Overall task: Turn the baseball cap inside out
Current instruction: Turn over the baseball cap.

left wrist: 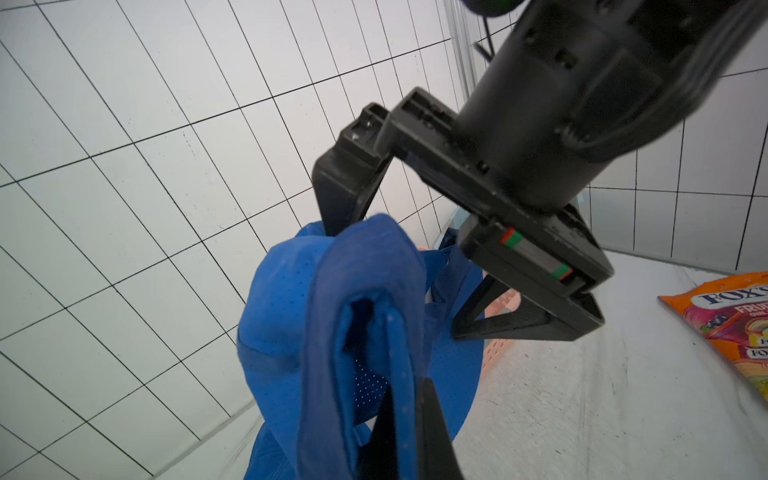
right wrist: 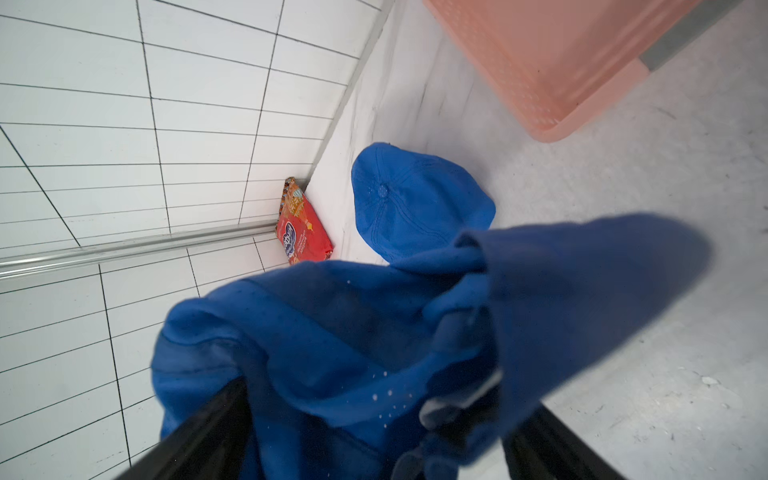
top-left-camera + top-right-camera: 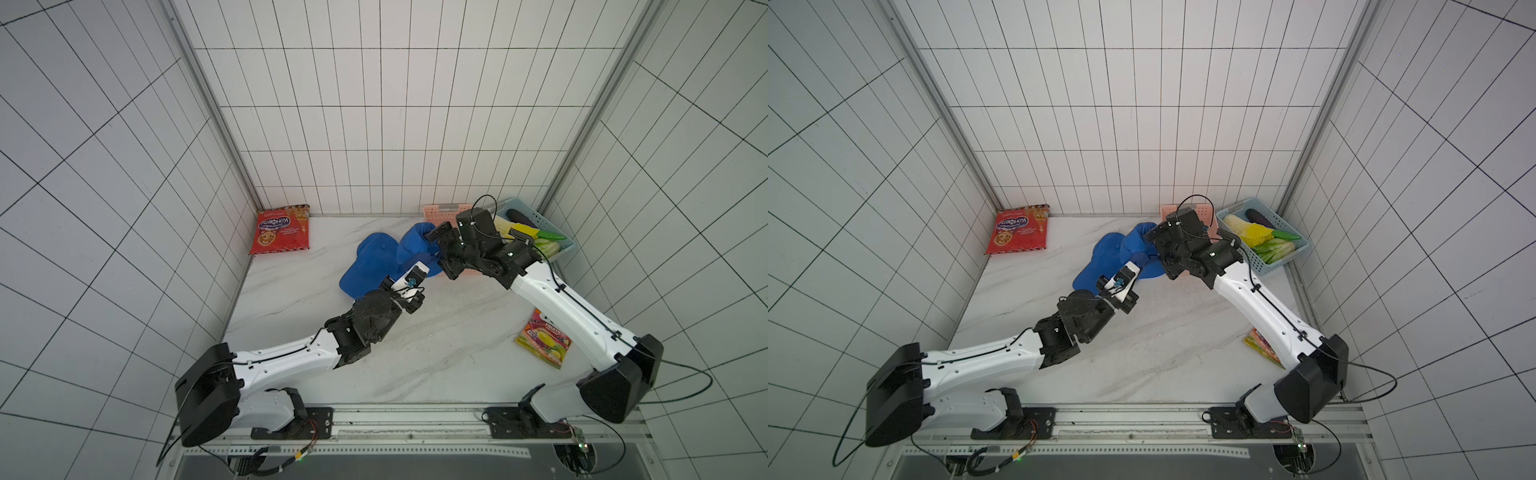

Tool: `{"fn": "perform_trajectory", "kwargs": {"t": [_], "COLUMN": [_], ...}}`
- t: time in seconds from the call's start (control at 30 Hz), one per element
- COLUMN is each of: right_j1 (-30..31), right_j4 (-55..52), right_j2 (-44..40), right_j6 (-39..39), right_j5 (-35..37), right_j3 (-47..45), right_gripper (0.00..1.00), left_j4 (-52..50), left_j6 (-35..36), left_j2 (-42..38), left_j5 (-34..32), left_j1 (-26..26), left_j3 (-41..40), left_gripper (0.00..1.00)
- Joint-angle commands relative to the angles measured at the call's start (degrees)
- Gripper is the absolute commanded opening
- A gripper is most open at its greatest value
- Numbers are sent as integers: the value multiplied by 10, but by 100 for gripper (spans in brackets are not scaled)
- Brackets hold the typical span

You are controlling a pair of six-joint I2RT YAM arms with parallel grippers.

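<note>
Left wrist view: noted left pincer (image 1: pixel 409 399) pinched shut on an edge of the blue baseball cap (image 1: pixel 286 311), holding it up over the counter (image 1: pixel 561 395) as anchor, right pincer (image 1: pixel 395 278) spread open with fabric between jaws, probably to push it through.

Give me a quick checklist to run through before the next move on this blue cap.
1. Left gripper pinching held cap: ok, shut on fabric.
2. Right gripper ready at cap: ok, jaws open astride a raised fold.
3. Cap turned inside out: cannot tell, fabric bunched.
4. Second blue cap apart from held one: ok, it lies on the counter.
5. Pink basket clear of right gripper: ok, well below it.
</note>
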Motion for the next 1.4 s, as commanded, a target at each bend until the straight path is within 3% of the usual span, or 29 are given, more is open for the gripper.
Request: {"fn": "perform_trajectory", "kwargs": {"t": [0.0, 0.07, 0.23, 0.3, 0.37, 0.4, 0.47, 0.53, 0.6, 0.67, 0.8, 0.93, 1.17, 1.37], "right_j1": [7, 7, 3, -3, -10, -17, -40, -74, -119, -174, -251, -273, -272, -243], "right_j4": [43, 61, 112, 119, 132, 145, 188, 263, 377, 496, 549, 565, 510, 471], "right_j2": [14, 5, -33, -47, -60, -68, -92, -116, -135, -137, -117, -119, -147, -154], "right_j6": [-39, -63, -127, -156, -177, -189, -217, -248, -269, -277, -303, -339, -369, -381], "right_j5": [-52, -50, -28, -23, -24, -27, -46, -92, -174, -272, -460, -589, -685, -713], "right_j3": [10, -2, -43, -58, -74, -89, -123, -177, -241, -279, -278, -256, -216, -187], "right_gripper": [80, 67, 1, 0, 0, 0, 0, 0, 0, 0, 0, 0, 0, 0], "left_j4": [30, 36, 12, -8, -37, -54, -109, -151, -184, -214, -252, -189, -88, -82], "left_j6": [37, 35, -9, -38, -68, -92, -155, -226, -324, -460, -630, -715, -722, -689], "left_j2": [3, 2, -21, -38, -62, -75, -114, -167, -228, -265, -280, -219, -87, -40], "left_j5": [59, 60, 54, 51, 60, 67, 81, 86, 111, 186, 392, 551, 756, 783], "left_j1": [-21, -20, -21, -21, -21, -21, -21, -17, 13, 94, 286, 381, 378, 329], "left_j3": [-5, -8, -11, -15, -20, -22, -25, -36, -46, -56, -54, -36, 53, 104], "left_gripper": [0, 0, 0, 23, 62, 76, 91, 98, 99, 99, 99, 98, 84, 71]}}
